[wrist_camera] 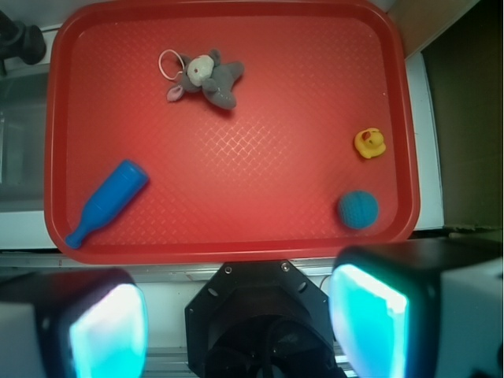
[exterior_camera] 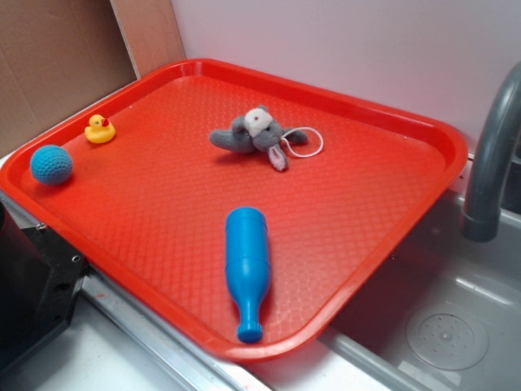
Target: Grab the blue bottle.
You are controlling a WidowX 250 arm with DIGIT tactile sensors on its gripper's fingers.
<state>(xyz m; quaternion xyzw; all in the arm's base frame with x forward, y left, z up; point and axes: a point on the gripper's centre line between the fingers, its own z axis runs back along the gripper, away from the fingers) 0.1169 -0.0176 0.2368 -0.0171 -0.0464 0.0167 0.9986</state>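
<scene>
In the wrist view, going left to right, the blue bottle point(wrist_camera: 106, 203) is lying flat near the tray's point(wrist_camera: 236, 253) lower-left corner, its neck pointing toward that corner. The plush mouse point(wrist_camera: 205, 77) is lying near the far edge, the yellow duck point(wrist_camera: 369, 142) is sitting close to the right edge, and the crocheted ball point(wrist_camera: 358, 209) is resting just below it. The fingers point(wrist_camera: 368, 315) are standing wide apart at the bottom of this view, with nothing between them, outside the tray's near rim. The bottle is lying well apart from them, beyond the left finger point(wrist_camera: 106, 331), untouched.
</scene>
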